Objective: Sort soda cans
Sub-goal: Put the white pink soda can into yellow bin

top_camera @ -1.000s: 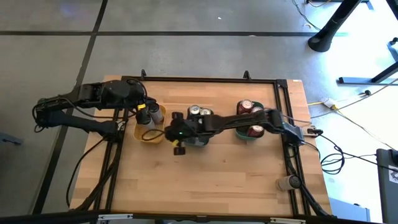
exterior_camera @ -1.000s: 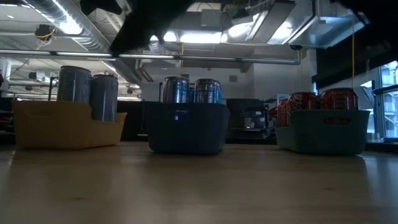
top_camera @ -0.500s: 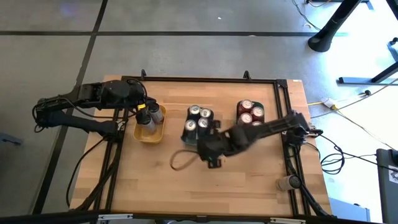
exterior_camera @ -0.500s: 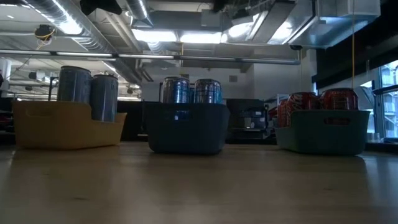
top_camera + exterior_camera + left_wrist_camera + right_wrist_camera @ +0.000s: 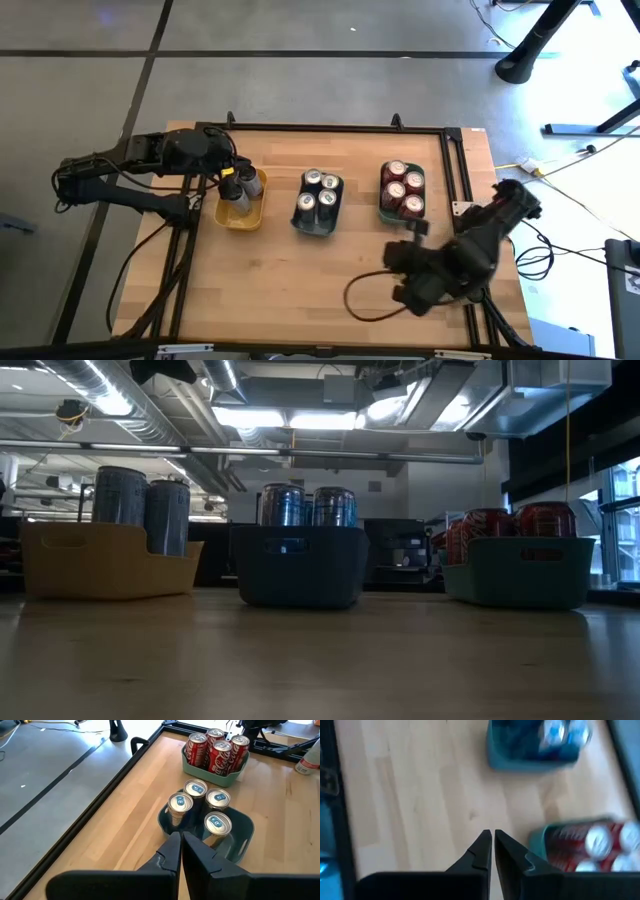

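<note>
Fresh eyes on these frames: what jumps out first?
Three trays in a row across the table, each holding upright cans: the yellow tray on the left with silver-grey cans, the dark blue-grey tray in the middle with four cans, and the teal tray on the right with four red cans. The right gripper, fingers shut, hangs over bare wood at the table's right front, while the left gripper waits shut by the yellow tray.

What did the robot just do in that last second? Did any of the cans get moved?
The right arm pulled back from over the middle tray to the table's right near corner; its right gripper is shut and empty. No cans moved: the blue cans, red cans and silver cans sit as before. The left gripper stayed shut by the yellow tray.
</note>
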Robot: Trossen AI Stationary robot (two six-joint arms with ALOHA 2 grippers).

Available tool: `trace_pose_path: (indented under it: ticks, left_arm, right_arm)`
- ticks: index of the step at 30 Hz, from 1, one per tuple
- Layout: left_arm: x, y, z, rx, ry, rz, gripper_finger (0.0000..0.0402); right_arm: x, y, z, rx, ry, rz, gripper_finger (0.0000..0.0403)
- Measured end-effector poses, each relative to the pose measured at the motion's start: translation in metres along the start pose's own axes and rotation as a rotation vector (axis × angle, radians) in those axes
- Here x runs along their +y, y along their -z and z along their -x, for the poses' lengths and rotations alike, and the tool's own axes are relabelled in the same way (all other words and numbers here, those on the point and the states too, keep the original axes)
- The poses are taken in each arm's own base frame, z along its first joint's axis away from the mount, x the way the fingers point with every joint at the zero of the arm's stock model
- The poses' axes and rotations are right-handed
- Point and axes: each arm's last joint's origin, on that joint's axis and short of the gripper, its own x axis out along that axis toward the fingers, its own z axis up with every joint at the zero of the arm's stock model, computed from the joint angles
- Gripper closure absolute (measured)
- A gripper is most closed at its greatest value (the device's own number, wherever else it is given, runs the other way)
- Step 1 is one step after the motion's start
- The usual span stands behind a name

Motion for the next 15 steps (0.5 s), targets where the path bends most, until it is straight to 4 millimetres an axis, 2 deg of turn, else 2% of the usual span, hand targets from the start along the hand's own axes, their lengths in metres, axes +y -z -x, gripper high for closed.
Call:
trace_pose_path:
  ticks: [9,15]
  left_arm:
    - [0.000,0.000,-0.001,0.002,-0.001,0.003,0.0393]
    - [0.000,-0.001,-0.001,-0.007,0.001,0.008,0.0393]
  right_arm:
    - [-0.002,0.070,0.023,0.206,-0.126,-0.239,0.0380]
    - [0.002,0.095,0.029,0.402,-0.174,-0.314,0.0380]
